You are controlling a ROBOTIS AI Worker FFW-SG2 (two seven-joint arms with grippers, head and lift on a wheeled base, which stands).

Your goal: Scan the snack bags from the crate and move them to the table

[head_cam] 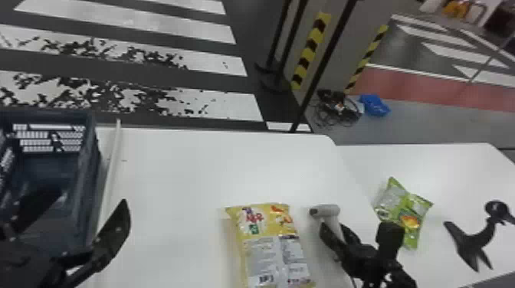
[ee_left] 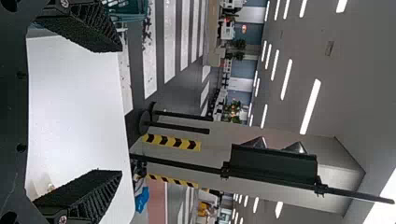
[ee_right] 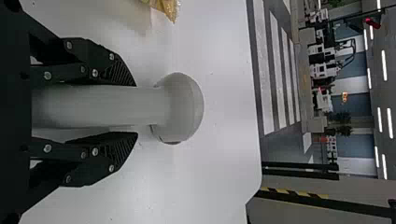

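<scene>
In the head view my left gripper (head_cam: pixel 90 200) stands open, its fingers spread wide, at the near right side of the blue crate (head_cam: pixel 88 161). The left wrist view has the same gripper (ee_left: pixel 122 111) with nothing between its fingers. My right gripper (head_cam: pixel 339 229) is shut on the handle of the white scanner (head_cam: pixel 325 210), right of a yellow snack bag (head_cam: pixel 268 233) lying on the table. In the right wrist view that gripper (ee_right: pixel 136 109) has one finger on each side of the scanner handle (ee_right: pixel 112 106). A green snack bag (head_cam: pixel 408 218) lies farther right.
A black stand (head_cam: pixel 473 239) sits on the right-hand table, to the right of the green bag. A pale strip (head_cam: pixel 111 168) runs along the crate's right side on the white table (head_cam: pixel 184 172). Dark poles (head_cam: pixel 325 61) rise behind the tables' back edge.
</scene>
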